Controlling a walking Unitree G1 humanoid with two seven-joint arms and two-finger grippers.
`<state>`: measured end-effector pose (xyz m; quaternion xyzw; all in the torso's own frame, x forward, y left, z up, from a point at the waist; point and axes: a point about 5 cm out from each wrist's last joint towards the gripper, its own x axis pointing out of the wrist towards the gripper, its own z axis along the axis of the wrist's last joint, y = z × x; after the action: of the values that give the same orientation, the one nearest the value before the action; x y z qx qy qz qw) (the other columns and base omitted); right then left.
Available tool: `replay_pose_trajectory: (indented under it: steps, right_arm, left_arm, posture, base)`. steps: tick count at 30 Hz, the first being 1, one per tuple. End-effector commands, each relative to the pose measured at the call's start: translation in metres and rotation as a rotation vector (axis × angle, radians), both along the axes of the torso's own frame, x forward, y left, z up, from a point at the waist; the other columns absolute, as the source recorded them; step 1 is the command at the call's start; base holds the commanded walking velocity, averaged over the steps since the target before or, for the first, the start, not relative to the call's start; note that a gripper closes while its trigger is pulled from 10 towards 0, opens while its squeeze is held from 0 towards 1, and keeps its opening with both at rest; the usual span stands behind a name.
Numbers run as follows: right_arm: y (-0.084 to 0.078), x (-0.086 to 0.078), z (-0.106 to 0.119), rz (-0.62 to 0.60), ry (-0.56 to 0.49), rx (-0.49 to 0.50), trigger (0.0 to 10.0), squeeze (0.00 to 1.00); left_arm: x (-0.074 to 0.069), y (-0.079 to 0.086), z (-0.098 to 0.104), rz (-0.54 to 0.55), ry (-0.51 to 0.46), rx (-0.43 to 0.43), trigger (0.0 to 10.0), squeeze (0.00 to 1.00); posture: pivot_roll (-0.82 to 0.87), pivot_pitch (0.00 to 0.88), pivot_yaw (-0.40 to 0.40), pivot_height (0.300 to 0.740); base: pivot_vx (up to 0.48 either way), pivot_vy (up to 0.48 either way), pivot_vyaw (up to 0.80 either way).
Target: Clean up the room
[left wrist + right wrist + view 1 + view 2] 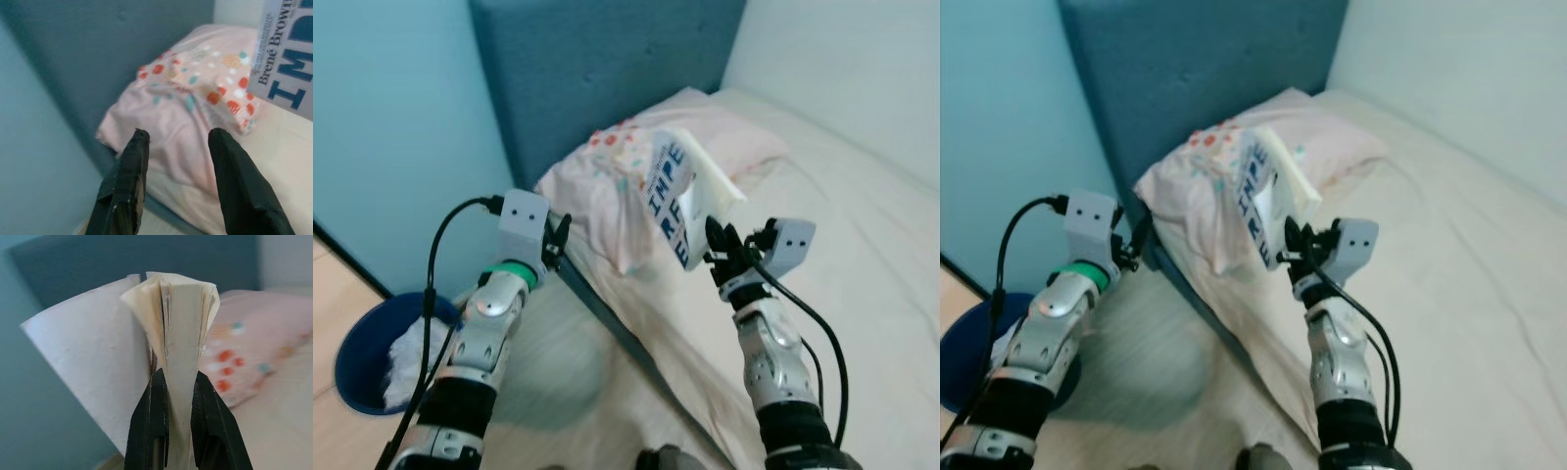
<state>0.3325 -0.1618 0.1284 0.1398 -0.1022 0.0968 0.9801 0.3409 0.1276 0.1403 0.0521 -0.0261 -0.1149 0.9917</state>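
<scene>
Right hand [720,238]: white blue-lettered book [680,196].

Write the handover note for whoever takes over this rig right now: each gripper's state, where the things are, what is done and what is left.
Right gripper: shut on the book, pinching its pages, held up above the bed in front of the pillow.
Left gripper: open, holding nothing, near the bed's edge, pointing at the pillow.
Blue bin: on the floor by the left arm, with white stuff inside.
Done: book picked up.
Left: put the book away; where is not evident.
</scene>
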Motion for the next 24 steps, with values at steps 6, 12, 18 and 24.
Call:
replay_pose_trajectory:
  steps: [6, 12, 18, 24]
  right_arm:
    - [-0.006, -0.001, 0.002, -0.024, -0.018, 0.007, 10.0, 0.00]
    - [-0.006, 0.000, 0.002, -0.021, -0.017, 0.003, 10.0, 0.00]
    - [-0.001, -0.001, -0.003, 0.013, 0.001, 0.006, 10.0, 0.00]
    - [0.006, -0.006, -0.014, 0.072, 0.046, 0.046, 10.0, 0.00]
  left_arm:
    - [-0.001, -0.005, -0.003, -0.025, 0.016, -0.008, 10.0, 0.00]
    - [-0.001, -0.005, -0.002, -0.028, 0.013, -0.009, 10.0, 0.00]
    - [-0.001, -0.005, -0.003, -0.029, 0.014, -0.005, 10.0, 0.00]
    - [-0.004, -0.004, -0.011, -0.039, 0.029, 0.040, 10.0, 0.00]
  posture:
    - [0.01, 0.055, 0.078, 0.724]
    - [0.01, 0.051, 0.079, 0.724]
    - [0.01, 0.050, 0.078, 0.724]
    - [0.01, 0.052, 0.078, 0.724]
  base:
    - [0.000, 0.000, -0.74]
    - [0.000, 0.000, -0.08]
    - [0.000, 0.000, 0.00]
    - [0.000, 0.000, 0.00]
